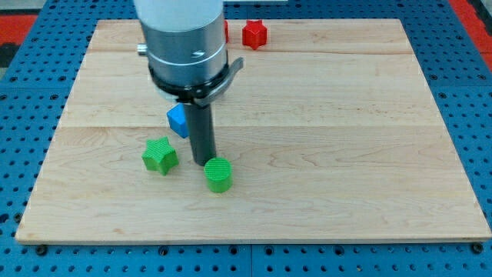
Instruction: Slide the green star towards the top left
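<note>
Resting my tip [204, 162] between green star [159, 155], green cylinder [218, 175]

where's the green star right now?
The green star-shaped block sits on the wooden board in the view's lower left, just left of my tip and the green cylinder block, below the blue block.

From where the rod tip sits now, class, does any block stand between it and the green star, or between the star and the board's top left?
No. My tip sits right of the green star, nothing between them. The path up-left looks free; the blue block lies up-right, off it.
</note>
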Controlling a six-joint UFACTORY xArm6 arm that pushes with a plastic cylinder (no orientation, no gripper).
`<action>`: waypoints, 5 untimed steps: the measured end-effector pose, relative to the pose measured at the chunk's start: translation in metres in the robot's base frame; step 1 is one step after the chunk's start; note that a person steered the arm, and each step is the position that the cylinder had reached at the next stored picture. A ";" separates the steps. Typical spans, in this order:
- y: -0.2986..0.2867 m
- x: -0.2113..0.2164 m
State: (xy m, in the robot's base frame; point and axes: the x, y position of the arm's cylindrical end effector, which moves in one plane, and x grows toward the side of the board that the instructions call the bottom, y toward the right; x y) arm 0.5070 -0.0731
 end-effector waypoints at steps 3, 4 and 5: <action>-0.116 0.010; -0.116 -0.023; -0.115 -0.056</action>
State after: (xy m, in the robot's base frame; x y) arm 0.4510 -0.1878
